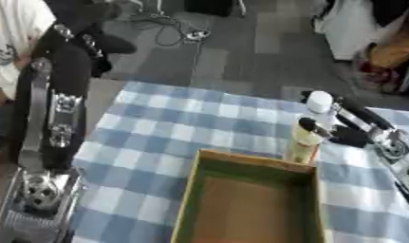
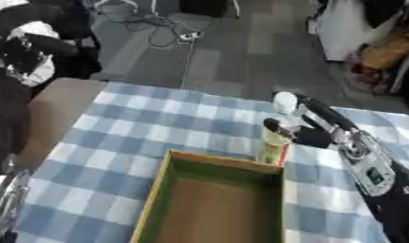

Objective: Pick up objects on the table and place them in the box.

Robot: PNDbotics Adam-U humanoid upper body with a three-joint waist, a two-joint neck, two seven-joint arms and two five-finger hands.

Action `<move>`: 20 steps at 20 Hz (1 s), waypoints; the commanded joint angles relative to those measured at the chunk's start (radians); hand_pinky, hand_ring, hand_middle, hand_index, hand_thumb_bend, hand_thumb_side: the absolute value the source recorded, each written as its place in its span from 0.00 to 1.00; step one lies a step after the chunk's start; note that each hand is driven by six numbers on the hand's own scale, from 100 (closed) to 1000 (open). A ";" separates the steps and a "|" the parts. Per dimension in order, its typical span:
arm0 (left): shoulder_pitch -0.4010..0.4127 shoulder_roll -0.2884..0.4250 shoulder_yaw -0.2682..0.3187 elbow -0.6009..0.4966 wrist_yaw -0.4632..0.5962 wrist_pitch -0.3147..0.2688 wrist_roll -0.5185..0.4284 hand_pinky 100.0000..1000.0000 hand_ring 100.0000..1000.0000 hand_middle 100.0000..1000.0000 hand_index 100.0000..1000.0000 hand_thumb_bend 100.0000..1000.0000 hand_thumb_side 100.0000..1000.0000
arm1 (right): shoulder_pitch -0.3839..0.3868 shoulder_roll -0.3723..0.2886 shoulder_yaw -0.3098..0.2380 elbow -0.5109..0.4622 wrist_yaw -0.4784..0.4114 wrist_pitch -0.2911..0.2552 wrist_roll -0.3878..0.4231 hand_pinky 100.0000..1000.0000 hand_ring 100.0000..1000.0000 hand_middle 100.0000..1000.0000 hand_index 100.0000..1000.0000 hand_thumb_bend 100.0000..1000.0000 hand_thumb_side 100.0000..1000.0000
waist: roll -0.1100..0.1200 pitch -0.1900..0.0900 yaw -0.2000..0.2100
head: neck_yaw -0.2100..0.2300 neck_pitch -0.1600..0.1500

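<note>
A tall yellowish bottle (image 1: 305, 140) with a white cap (image 1: 320, 101) stands upright just behind the far right corner of the box. My right hand (image 2: 311, 136) reaches in from the right, its black fingers spread open on either side of the bottle's upper part. The bottle's base is hidden by the box rim (image 1: 240, 159). The box is green-walled with a brown floor and nothing shows inside it. My left arm (image 1: 54, 109) is held raised along the left edge; its hand is in view at the top left.
A blue and white checked cloth (image 1: 174, 123) covers the table, whose bare left edge (image 2: 50, 114) shows beside it. Beyond the far edge lie grey floor and cables (image 1: 178, 33).
</note>
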 commanded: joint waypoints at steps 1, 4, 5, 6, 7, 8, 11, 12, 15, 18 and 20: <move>-0.023 -0.002 -0.002 -0.016 0.006 -0.006 -0.001 0.65 0.52 0.73 0.81 0.41 0.91 | -0.027 -0.026 -0.011 -0.006 -0.005 0.001 -0.004 1.00 0.78 0.83 1.00 0.48 0.93 | 0.000 -0.014 0.003 | 0.010 -0.014; -0.026 -0.003 -0.003 -0.016 0.006 -0.007 -0.002 0.65 0.52 0.73 0.81 0.41 0.91 | -0.028 -0.026 -0.012 -0.005 -0.004 0.001 -0.006 1.00 0.78 0.83 1.00 0.47 0.93 | -0.001 -0.011 0.007 | 0.011 -0.015; -0.028 -0.003 -0.003 -0.016 0.007 -0.007 -0.003 0.65 0.52 0.73 0.81 0.41 0.91 | -0.028 -0.026 -0.012 -0.004 -0.005 0.002 -0.007 1.00 0.78 0.83 1.00 0.47 0.93 | -0.002 -0.010 0.008 | 0.010 -0.015; -0.029 -0.003 -0.004 -0.016 0.007 -0.008 -0.003 0.65 0.52 0.73 0.81 0.41 0.91 | -0.028 -0.025 -0.013 -0.003 -0.006 0.002 -0.009 1.00 0.78 0.82 1.00 0.47 0.93 | -0.003 -0.010 0.010 | 0.009 -0.017; -0.031 -0.003 -0.004 -0.016 0.007 -0.008 -0.004 0.65 0.52 0.73 0.81 0.41 0.91 | -0.029 -0.025 -0.014 -0.002 -0.009 0.003 -0.012 1.00 0.77 0.82 1.00 0.46 0.93 | -0.005 -0.009 0.012 | 0.007 -0.019; -0.032 -0.003 -0.005 -0.016 0.007 -0.009 -0.004 0.65 0.52 0.73 0.81 0.41 0.91 | -0.029 -0.025 -0.015 -0.002 -0.012 0.004 -0.015 1.00 0.77 0.82 1.00 0.46 0.93 | -0.006 -0.008 0.013 | 0.006 -0.020; -0.038 -0.004 -0.005 -0.016 0.008 -0.010 -0.005 0.65 0.52 0.73 0.81 0.41 0.91 | -0.030 -0.025 -0.021 0.002 -0.026 0.016 -0.037 0.81 0.68 0.75 0.96 0.45 0.90 | -0.011 -0.005 0.021 | 0.008 -0.027; -0.040 -0.004 -0.006 -0.016 0.009 -0.010 -0.006 0.65 0.52 0.73 0.81 0.41 0.91 | -0.030 -0.025 -0.024 0.004 -0.032 0.023 -0.052 0.73 0.63 0.71 0.94 0.46 0.89 | -0.012 -0.004 0.023 | 0.009 -0.028; -0.045 -0.005 -0.007 -0.016 0.009 -0.012 -0.007 0.65 0.52 0.73 0.81 0.41 0.91 | -0.032 -0.026 -0.034 0.008 -0.050 0.052 -0.120 0.40 0.43 0.51 0.75 0.38 0.81 | -0.014 -0.001 0.027 | 0.010 -0.030; -0.048 -0.006 -0.008 -0.016 0.011 -0.012 -0.009 0.65 0.52 0.73 0.81 0.41 0.91 | -0.031 -0.026 -0.035 0.011 -0.073 0.081 -0.198 0.11 0.22 0.30 0.50 0.30 0.76 | -0.017 0.000 0.030 | 0.011 -0.032; -0.049 -0.006 -0.008 -0.016 0.011 -0.012 -0.011 0.65 0.52 0.73 0.81 0.41 0.91 | -0.030 -0.026 -0.034 0.013 -0.093 0.093 -0.240 0.00 0.10 0.16 0.38 0.25 0.74 | -0.017 0.000 0.030 | 0.012 -0.032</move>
